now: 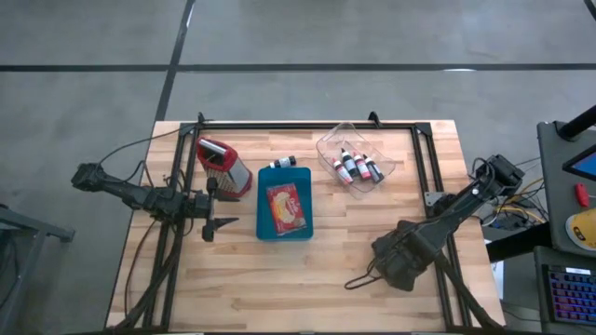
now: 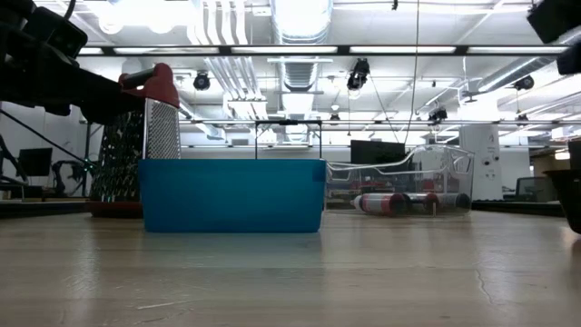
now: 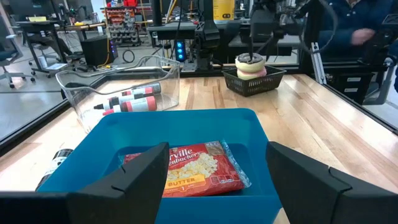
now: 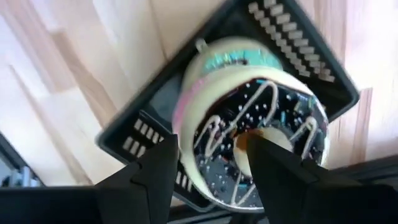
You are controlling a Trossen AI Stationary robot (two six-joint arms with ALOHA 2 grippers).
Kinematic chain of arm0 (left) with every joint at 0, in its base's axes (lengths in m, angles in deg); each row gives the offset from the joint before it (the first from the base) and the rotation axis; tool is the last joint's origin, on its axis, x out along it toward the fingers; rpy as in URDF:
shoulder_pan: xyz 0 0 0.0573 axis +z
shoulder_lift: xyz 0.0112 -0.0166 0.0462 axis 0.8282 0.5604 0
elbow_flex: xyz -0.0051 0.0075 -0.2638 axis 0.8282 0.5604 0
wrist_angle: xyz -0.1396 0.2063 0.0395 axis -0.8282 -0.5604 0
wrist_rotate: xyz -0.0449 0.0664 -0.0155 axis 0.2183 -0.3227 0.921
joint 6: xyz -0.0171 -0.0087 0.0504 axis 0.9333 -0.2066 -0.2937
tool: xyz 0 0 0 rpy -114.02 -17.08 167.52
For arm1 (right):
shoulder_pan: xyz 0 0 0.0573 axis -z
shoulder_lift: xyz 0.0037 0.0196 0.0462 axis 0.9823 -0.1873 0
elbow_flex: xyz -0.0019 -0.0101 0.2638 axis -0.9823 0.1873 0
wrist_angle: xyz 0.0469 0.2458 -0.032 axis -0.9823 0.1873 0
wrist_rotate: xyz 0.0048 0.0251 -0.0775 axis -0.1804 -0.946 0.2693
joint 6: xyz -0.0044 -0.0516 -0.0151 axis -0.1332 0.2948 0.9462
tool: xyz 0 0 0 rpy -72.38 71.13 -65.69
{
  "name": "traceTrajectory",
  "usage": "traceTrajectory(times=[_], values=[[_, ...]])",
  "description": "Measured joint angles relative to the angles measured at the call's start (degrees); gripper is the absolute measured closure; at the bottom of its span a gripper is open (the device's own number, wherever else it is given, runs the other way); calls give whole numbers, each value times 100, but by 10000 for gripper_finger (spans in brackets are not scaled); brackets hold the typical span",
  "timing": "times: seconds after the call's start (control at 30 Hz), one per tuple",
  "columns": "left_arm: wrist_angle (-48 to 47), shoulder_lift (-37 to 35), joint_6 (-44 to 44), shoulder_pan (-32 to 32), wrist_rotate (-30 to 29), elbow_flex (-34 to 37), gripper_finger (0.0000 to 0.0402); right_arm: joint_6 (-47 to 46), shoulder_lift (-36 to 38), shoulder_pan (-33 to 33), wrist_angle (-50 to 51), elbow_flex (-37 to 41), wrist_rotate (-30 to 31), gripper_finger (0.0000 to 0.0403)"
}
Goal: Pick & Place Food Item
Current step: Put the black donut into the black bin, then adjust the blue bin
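- The right gripper [image 4: 208, 168] is hanging directly over a small black basket [image 4: 134, 140], which is sitting on the wooden surface [image 1: 372, 279] at about four o'clock from the middle in the high view
- A stack of donuts [image 4: 249, 118] is sitting inside that basket, the top one dark-glazed with white drizzle and sprinkles, over layers of pink, cream and teal
- The right jaws are standing partly apart, one finger at the top donut's edge and the other over its middle; I cannot tell whether they are touching it or gripping it
- The left gripper [image 3: 217, 177] is hovering at nine o'clock of the blue bin [image 1: 284, 210], facing it, with its jaws spread wide and holding nothing
- The blue bin is sitting near the middle of the surface and a red popcorn packet [image 3: 186, 169] is lying flat on its floor
- A red-handled box grater [image 1: 223, 166] is standing upright at ten o'clock from the bin, just beside it
- A small dark bottle [image 1: 284, 163] is lying at twelve o'clock of the bin, close to its rim
- A clear plastic container [image 1: 354, 154] is sitting at about two o'clock from the bin, with several small bottles [image 1: 358, 168] lying in it
- Someone's sleeve [image 3: 354, 31] is showing beyond the far edge of the surface in the left wrist view
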Motion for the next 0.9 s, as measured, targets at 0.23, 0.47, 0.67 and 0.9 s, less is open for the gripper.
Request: traceTrajectory(times=[0.23, 0.47, 0.67, 0.9], values=[[2, 0, 0, 1, 0, 0, 126, 57, 0, -36, 30, -640, 660, 215], [6, 0, 1, -1, 0, 0, 126, 590, 0, -32, 142, -1088, 2032, 217], [124, 0, -47, -1, 2, 0, 126, 1620, 1, 218, -626, -883, 2801, 249], [180, 0, -70, -1, 2, 0, 126, 3085, -27, 962, -2440, -363, 2921, 347]])
